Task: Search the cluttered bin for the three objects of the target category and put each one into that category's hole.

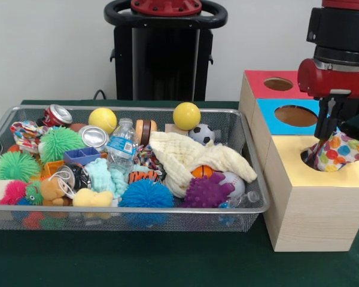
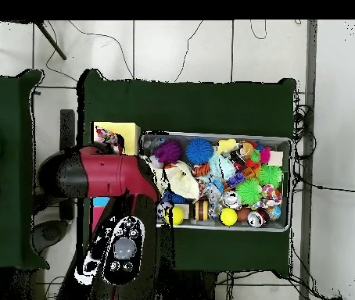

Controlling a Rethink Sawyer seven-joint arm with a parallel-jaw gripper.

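Pincer [image 1: 326, 133] pinching a limp, light printed cloth [image 1: 337, 152] by its bunched top over the yellow cube's hole [image 1: 314, 160].

Polka-dot fabric piece [image 1: 338, 151] half in yellow cube's hole [image 1: 314, 159]; another in bin [image 1: 246, 131] corner.

Even, bright indoor light; soft shadows fall beneath the wire bin [image 1: 254, 206] onto the green surface [image 1: 137, 263]. Cans glint faintly.

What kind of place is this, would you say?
Probably a robotics lab: a red arm works at a green table with a wire bin of toys, and cables trail across the tiled floor.
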